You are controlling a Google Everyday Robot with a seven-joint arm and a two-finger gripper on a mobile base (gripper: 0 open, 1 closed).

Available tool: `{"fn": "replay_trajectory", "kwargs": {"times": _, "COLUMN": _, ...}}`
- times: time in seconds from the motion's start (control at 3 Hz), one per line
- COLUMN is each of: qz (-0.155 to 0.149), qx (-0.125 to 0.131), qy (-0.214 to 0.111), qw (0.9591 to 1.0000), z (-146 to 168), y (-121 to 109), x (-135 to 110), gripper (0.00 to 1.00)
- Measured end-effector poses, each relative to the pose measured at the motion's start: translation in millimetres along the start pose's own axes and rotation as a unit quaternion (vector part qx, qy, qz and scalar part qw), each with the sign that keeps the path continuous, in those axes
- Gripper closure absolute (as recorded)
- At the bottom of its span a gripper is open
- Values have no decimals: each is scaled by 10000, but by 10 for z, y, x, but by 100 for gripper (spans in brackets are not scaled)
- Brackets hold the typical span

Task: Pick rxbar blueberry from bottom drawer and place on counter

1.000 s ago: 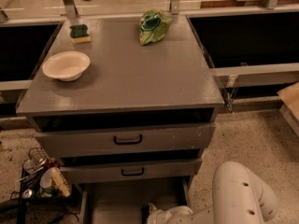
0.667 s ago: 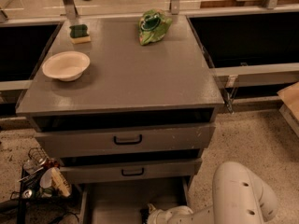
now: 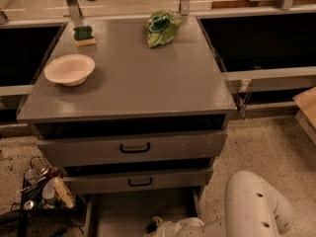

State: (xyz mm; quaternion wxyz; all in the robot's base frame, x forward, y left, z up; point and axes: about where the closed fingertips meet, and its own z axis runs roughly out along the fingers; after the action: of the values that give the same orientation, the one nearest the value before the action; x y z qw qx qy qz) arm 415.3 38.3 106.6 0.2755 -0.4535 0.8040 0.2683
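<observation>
Though I cannot tell whether it holds anything, my gripper (image 3: pixel 161 226) sits low inside the open bottom drawer (image 3: pixel 118 211) because the rxbar blueberry (image 3: pixel 150 227), seemingly the dark bit beside it, lies there, well below the counter (image 3: pixel 148 83).

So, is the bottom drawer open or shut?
Open: the bottom drawer sticks out past the two handled drawers above, its grey floor showing. The gripper is low inside it.

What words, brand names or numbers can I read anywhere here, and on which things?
Green chip bag: print too blurred to read.
Bowl, counter, handled drawers: no text.
End effector, down in the bottom drawer: no readable marking.
</observation>
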Motion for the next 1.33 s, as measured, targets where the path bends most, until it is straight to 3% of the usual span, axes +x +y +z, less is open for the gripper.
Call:
{"fn": "replay_trajectory", "kwargs": {"times": 0.33, "qz": 0, "qx": 0, "qy": 0, "qw": 10000, "z": 0, "y": 0, "x": 0, "gripper": 89}}
{"fn": "replay_trajectory", "kwargs": {"times": 0.67, "qz": 0, "qx": -1, "qy": 0, "qw": 10000, "z": 0, "y": 1, "x": 0, "gripper": 100}}
{"fn": "replay_trajectory", "kwargs": {"times": 1.33, "qz": 1, "qx": -1, "qy": 1, "qw": 10000, "z": -23, "y": -1, "x": -32, "gripper": 100}}
